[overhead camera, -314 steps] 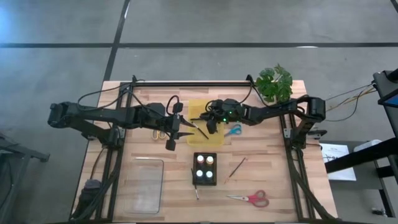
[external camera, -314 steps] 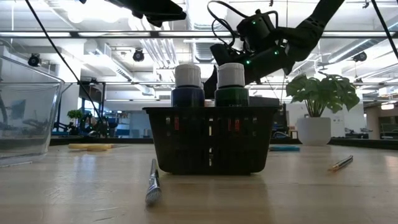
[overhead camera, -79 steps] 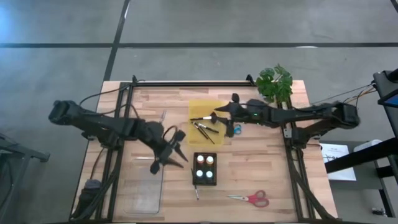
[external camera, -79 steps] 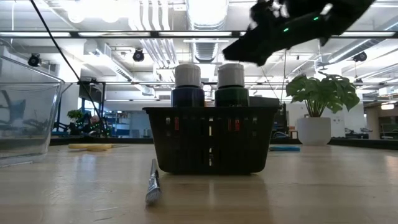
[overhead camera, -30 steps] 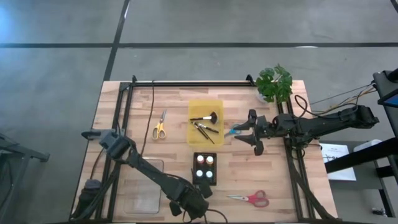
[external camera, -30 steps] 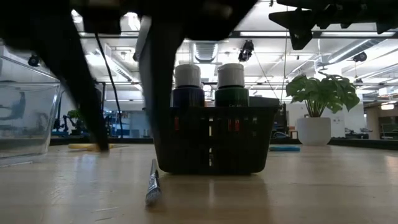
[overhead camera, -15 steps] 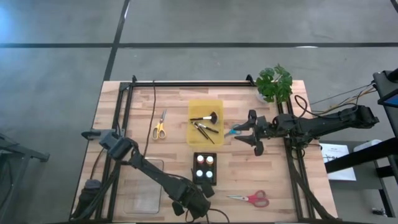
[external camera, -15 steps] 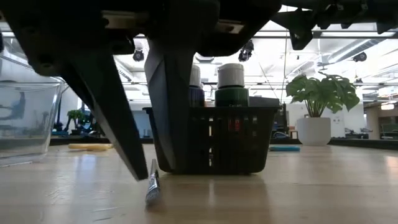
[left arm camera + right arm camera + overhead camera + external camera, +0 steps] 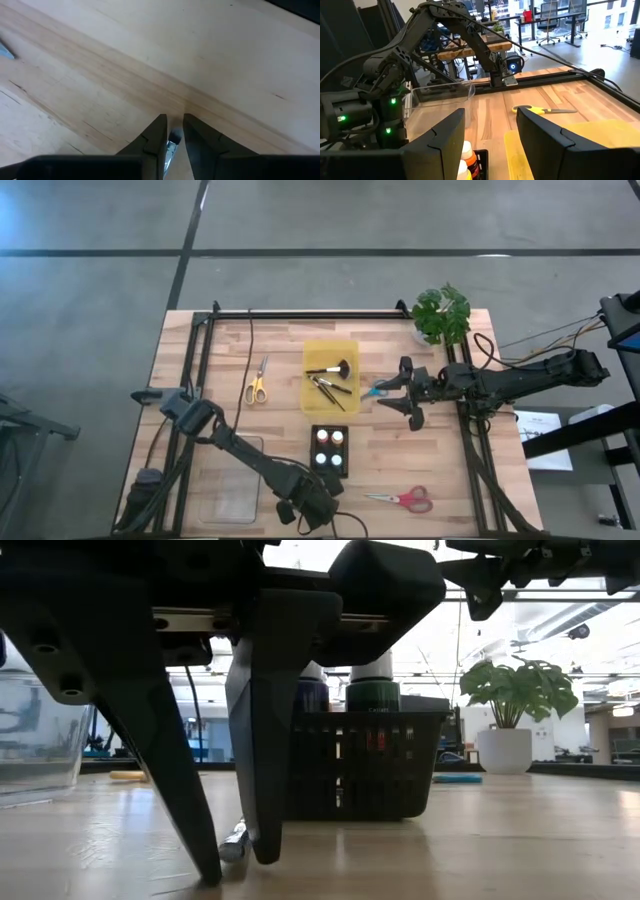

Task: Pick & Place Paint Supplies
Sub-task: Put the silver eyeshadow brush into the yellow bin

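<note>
A thin paintbrush (image 9: 236,838) lies on the wood near the table's near edge, in front of a black basket (image 9: 331,452) holding paint bottles (image 9: 372,680). My left gripper (image 9: 312,506) points down over the brush, narrowly open, one finger on each side of its metal ferrule (image 9: 173,140) and fingertips down at the table top. My right gripper (image 9: 410,402) hovers level and open, right of the yellow tray (image 9: 312,352), with nothing between its fingers. In the tray lie thin brushes (image 9: 327,390) and a broad black-bristled brush (image 9: 335,367).
A clear container (image 9: 231,478) sits left of the basket. Yellow scissors (image 9: 257,383) lie left of the tray, blue scissors (image 9: 375,390) under my right gripper, and red scissors (image 9: 405,499) at the near right. A potted plant (image 9: 442,315) stands far right.
My left gripper has come down toward the table over the thin brush. Its fingertips, earlier above the wood, now reach the table top on either side of the brush. The brush has not moved.
</note>
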Controlling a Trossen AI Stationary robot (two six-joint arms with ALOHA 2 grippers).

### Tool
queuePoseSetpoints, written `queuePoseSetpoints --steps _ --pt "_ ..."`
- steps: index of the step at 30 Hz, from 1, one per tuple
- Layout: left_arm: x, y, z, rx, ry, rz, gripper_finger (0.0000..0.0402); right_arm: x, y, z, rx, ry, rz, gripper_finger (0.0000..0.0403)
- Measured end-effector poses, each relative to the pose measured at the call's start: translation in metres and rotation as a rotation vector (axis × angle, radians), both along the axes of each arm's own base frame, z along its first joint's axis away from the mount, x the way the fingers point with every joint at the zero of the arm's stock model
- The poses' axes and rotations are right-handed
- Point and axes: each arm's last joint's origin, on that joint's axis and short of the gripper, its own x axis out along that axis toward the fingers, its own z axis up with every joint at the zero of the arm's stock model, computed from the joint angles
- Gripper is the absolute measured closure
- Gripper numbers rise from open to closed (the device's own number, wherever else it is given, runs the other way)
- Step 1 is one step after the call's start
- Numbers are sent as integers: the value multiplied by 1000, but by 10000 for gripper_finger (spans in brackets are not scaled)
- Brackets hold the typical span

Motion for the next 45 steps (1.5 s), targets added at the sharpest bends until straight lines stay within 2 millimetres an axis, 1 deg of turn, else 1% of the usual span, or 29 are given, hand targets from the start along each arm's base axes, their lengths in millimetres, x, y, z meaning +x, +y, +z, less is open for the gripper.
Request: queuePoseSetpoints --steps 10,12,16,21,26,29,32,34,37,40,45 --pt "1 3 -2 -1 15 9 328 0 0 0 -1 1 0 224" --pt "1 4 -2 -1 16 13 341 0 0 0 -1 1 0 224" --pt "0 4 -2 -7 26 45 391 0 0 0 -1 2 0 224" --pt "0 4 -1 -21 24 86 398 0 0 0 0 2 0 224" --pt "0 4 9 -33 -1 104 399 0 0 0 4 2 2 224" --pt "-1 7 24 -45 -31 151 400 0 1 0 6 2 7 224" --pt "-2 9 51 -97 -87 179 400 0 2 0 7 2 10 224" --pt "-5 8 64 -129 -103 192 400 0 3 0 11 1 15 224" --pt "-10 11 82 -162 -118 218 400 0 3 0 11 1 15 224" --pt "-16 16 107 -200 -159 234 401 0 3 0 10 -1 16 224" --pt "-27 21 136 -231 -192 232 401 0 3 0 6 -1 17 224"
